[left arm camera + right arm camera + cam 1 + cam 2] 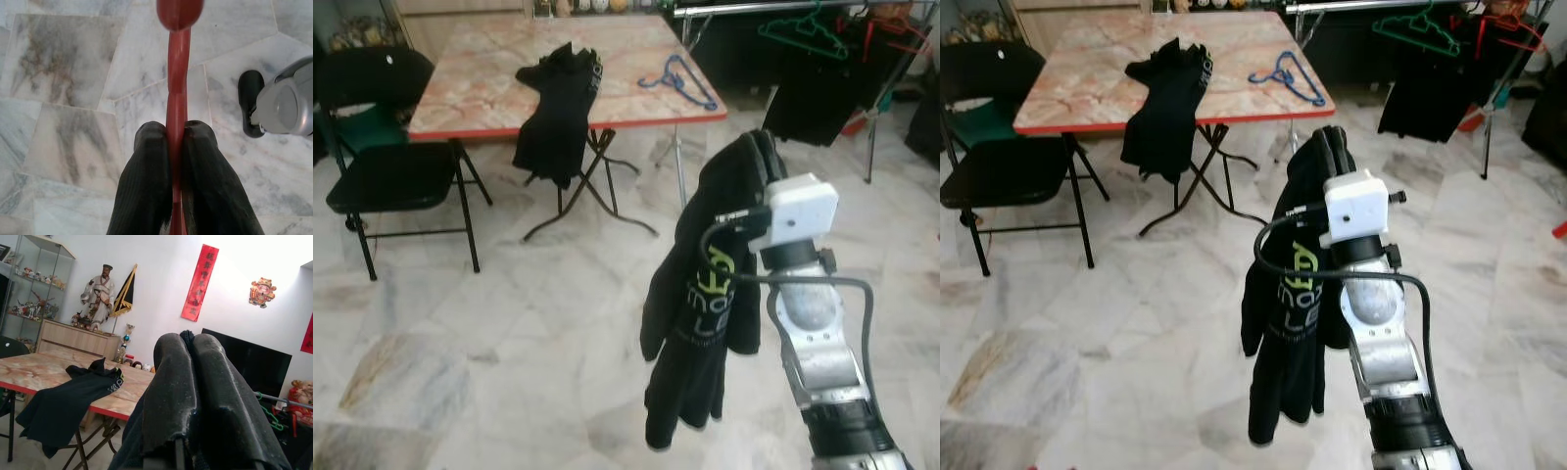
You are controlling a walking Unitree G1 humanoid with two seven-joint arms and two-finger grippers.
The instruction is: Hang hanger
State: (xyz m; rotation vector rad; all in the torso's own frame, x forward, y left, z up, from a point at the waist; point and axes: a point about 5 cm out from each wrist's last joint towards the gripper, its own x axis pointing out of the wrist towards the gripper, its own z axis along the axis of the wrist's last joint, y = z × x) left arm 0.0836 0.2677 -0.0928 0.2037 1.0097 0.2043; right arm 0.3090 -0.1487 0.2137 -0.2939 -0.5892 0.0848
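In the head views, the right arm rises from the lower right with its white wrist camera box, and its right end effector (pixel 1332 147) is raised above the marble floor (pixel 489 362), covered by a black garment (pixel 700 313) with yellow-green and grey lettering that drapes down from it. Behind stands a marble-patterned surface (pixel 480 83) with a red edge; a second black garment (pixel 553 113) hangs over its front edge and a blue hanger (pixel 677 80) lies flat near its right corner. A black folding chair (pixel 382 166) sits to the left of the surface. At the upper right a metal clothes rail (pixel 754 8) carries a green hanger (pixel 803 31) and a dark hanging garment (pixel 818 98). In the left wrist view, the left end effector (pixel 177 134) is clenched on a red hanger (pixel 177 88), whose thin red bar runs between the two black fingers (pixel 146 181) and out above the marble floor tiles. In the right wrist view, the two fingers of the right end effector are pressed together on a fold of the black garment, with the surface beyond.
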